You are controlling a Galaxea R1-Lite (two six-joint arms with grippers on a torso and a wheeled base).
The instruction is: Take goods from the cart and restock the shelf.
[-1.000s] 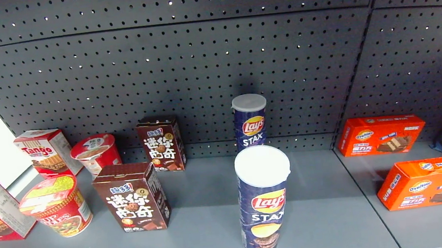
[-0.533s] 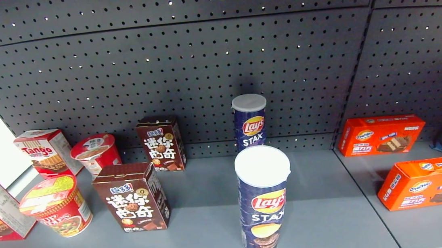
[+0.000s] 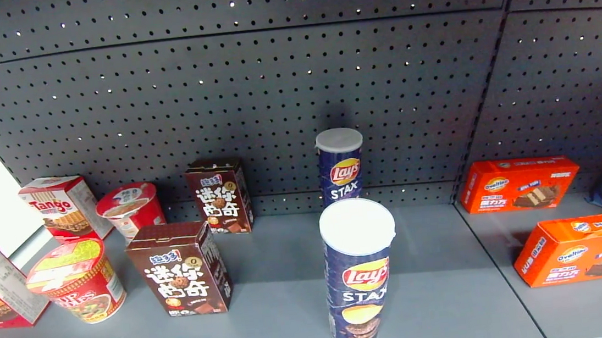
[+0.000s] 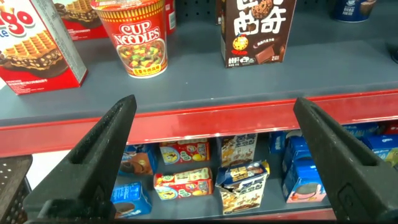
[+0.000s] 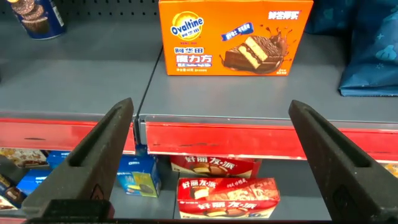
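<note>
A grey shelf (image 3: 279, 281) holds two blue chip cans, one in front (image 3: 359, 274) and one behind (image 3: 340, 165). Left of them stand two brown biscuit boxes (image 3: 183, 268), two red cup noodles (image 3: 77, 279) and two red wafer boxes (image 3: 64, 207). Two orange cake boxes (image 3: 587, 246) lie on the right section. My left gripper (image 4: 214, 155) is open before the shelf's red front edge (image 4: 205, 124), below the cup noodle (image 4: 134, 34) and brown box (image 4: 255, 28). My right gripper (image 5: 211, 155) is open in front of an orange box (image 5: 231, 37), with nothing between its fingers.
A dark pegboard wall (image 3: 250, 96) backs the shelf. Below the red edge, a lower shelf holds blue and yellow snack boxes (image 4: 242, 183) and red pie boxes (image 5: 227, 196). A dark blue bag (image 5: 367, 50) lies at the shelf's right end. A black mesh basket corner (image 4: 9, 186) sits beside the left gripper.
</note>
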